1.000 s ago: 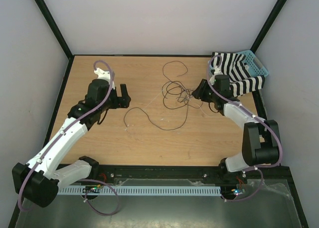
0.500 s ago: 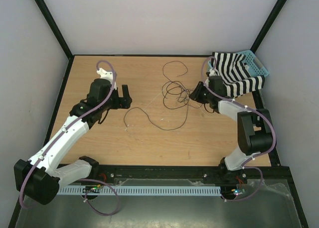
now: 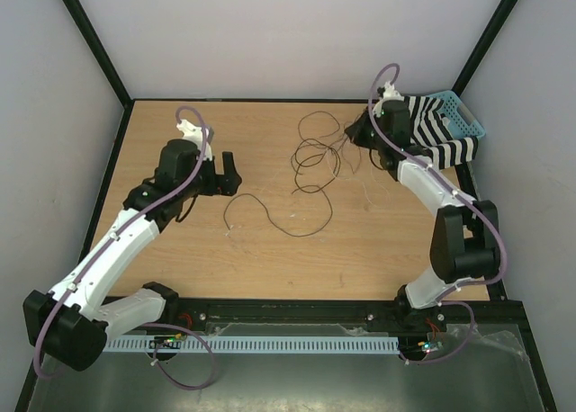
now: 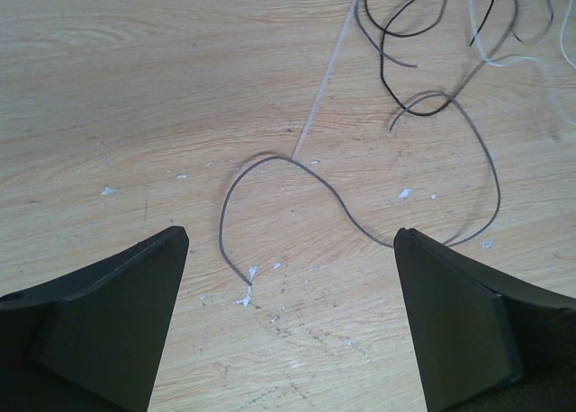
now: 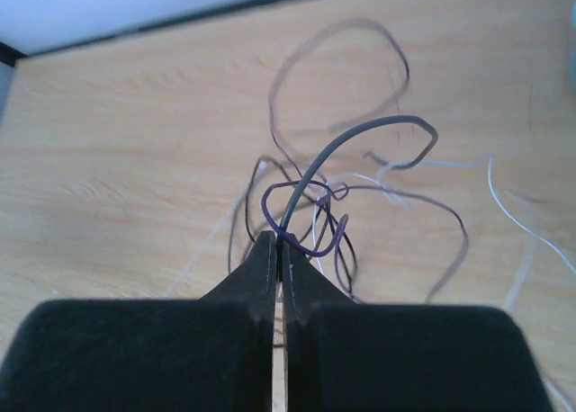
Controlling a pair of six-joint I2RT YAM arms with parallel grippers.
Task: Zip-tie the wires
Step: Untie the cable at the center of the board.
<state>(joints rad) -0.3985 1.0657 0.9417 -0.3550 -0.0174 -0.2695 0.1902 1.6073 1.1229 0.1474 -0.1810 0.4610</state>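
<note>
The wires (image 3: pixel 315 156) lie in a loose dark tangle at the middle back of the table. One long strand (image 3: pixel 288 228) trails toward the front left. My right gripper (image 3: pixel 362 131) is shut on a grey wire (image 5: pixel 360 133) at the tangle's right side and holds it raised; purple and dark loops (image 5: pixel 310 214) hang just past its tips (image 5: pixel 277 241). My left gripper (image 3: pixel 225 172) is open and empty, left of the tangle, over the trailing strand's loop (image 4: pixel 270 160). The zip tie (image 4: pixel 326 79) lies flat, running from that loop toward the tangle.
A teal basket (image 3: pixel 465 115) with a striped black-and-white cloth (image 3: pixel 432 142) stands at the back right corner, just behind my right arm. Thin white strands (image 5: pixel 513 214) lie to the right of the tangle. Black frame rails edge the table.
My right gripper has moved toward the back of the table, pulling the held wire and part of the tangle with it. My left arm has barely moved.
</note>
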